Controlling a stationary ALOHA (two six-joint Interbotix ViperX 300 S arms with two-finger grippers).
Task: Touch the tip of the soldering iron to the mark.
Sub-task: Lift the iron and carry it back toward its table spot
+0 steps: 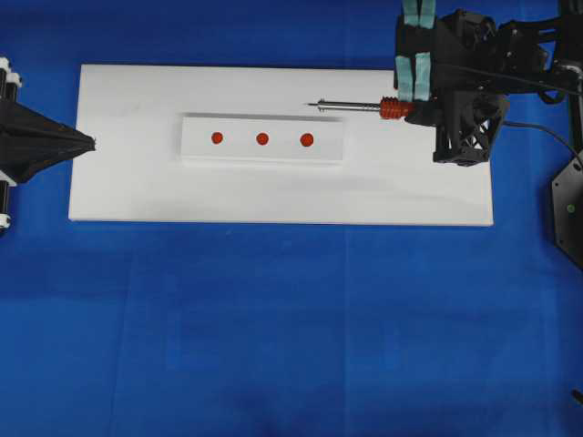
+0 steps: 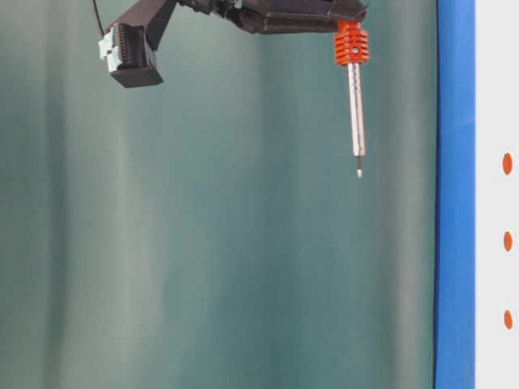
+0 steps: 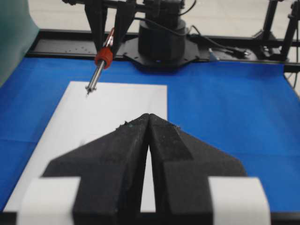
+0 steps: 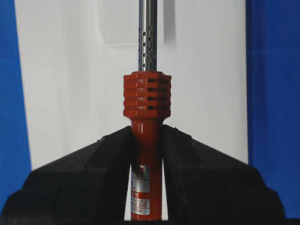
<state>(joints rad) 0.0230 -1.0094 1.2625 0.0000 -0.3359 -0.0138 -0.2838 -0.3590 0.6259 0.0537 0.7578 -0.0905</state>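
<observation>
Overhead, the right gripper (image 1: 412,98) hung near the far right corner of the white board (image 1: 127,182), its jaws pinching the red-orange handle of the soldering iron (image 1: 364,106), which the wrist view confirmed with both black pads pressed against the handle (image 4: 146,154). The iron lay level in the air with its perforated metal shaft pointing toward the board's left end, and the tip (image 1: 311,104) sat over the board beside the far edge of the raised white strip (image 1: 262,123), clear of it. Three red marks (image 1: 262,138) sat in a row along that strip, the rightmost mark (image 1: 307,139) nearest the tip but apart from it. The left gripper (image 1: 89,141) rested at the board's left edge, jaws pressed together on nothing.
</observation>
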